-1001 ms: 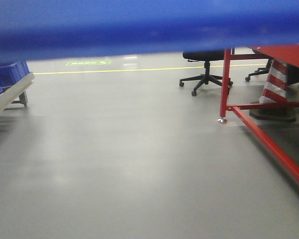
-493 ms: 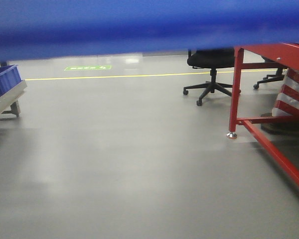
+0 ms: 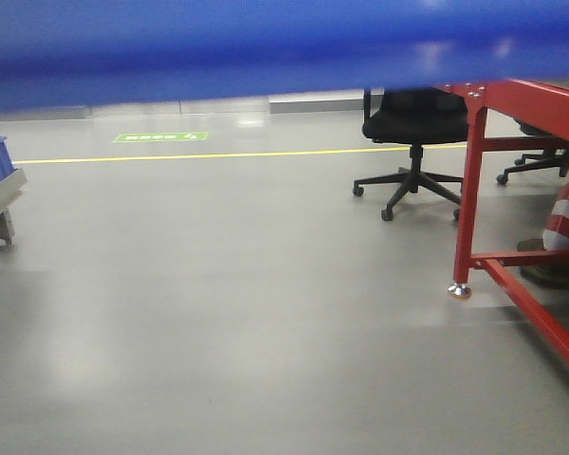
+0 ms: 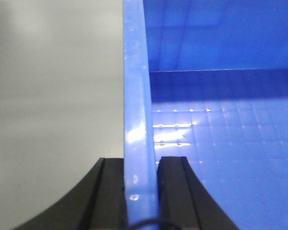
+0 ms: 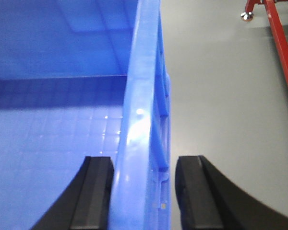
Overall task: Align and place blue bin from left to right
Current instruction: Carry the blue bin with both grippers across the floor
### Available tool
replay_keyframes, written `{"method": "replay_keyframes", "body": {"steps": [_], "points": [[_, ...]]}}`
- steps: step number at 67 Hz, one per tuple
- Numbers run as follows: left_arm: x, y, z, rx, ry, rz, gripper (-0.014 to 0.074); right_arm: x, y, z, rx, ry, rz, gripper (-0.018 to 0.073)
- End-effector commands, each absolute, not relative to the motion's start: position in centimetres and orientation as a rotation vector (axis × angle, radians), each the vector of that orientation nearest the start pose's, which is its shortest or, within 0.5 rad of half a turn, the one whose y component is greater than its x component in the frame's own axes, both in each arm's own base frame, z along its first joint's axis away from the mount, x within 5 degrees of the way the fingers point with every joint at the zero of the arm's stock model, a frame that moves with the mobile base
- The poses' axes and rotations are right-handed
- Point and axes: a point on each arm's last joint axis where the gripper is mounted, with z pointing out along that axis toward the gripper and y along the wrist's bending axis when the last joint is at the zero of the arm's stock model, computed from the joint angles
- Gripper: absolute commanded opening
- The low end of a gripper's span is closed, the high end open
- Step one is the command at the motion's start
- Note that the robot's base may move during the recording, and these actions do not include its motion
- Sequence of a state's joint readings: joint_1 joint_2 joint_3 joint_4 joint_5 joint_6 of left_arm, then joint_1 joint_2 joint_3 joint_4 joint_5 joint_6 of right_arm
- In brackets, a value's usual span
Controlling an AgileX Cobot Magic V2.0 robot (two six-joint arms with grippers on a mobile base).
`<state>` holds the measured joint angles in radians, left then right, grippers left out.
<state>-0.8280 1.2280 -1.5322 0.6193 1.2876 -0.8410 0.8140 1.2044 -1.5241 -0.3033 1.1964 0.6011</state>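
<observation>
Left gripper [image 4: 141, 165] clamps the blue bin [image 4: 221, 120] by its side wall, one finger touching each face. Right gripper [image 5: 144, 165] straddles the opposite wall, narrow, and looks to be holding too. The bin hangs off the floor [image 3: 218, 313], above and left of the red frame [image 3: 470, 190]. Step is the carry. Next move needs both arms level, then a square lowering into line. Target spot not visible.

Workshop with yellow floor line [image 3: 218, 154]
</observation>
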Motion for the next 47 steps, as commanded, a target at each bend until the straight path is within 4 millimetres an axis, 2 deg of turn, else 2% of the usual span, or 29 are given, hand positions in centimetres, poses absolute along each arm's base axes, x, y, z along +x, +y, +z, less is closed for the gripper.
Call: {"method": "replay_keyframes", "body": {"steps": [1, 47], "points": [[17.97, -12.76, 47.11, -0.019, 2.174, -0.155, -0.0111, 17.16, 14.10, 46.96, -0.201, 2.216, 0.376, -0.0070], [17.97, -12.76, 47.11, -0.019, 2.174, -0.155, -0.0111, 17.16, 14.10, 46.96, -0.201, 2.216, 0.376, -0.0070]]}}
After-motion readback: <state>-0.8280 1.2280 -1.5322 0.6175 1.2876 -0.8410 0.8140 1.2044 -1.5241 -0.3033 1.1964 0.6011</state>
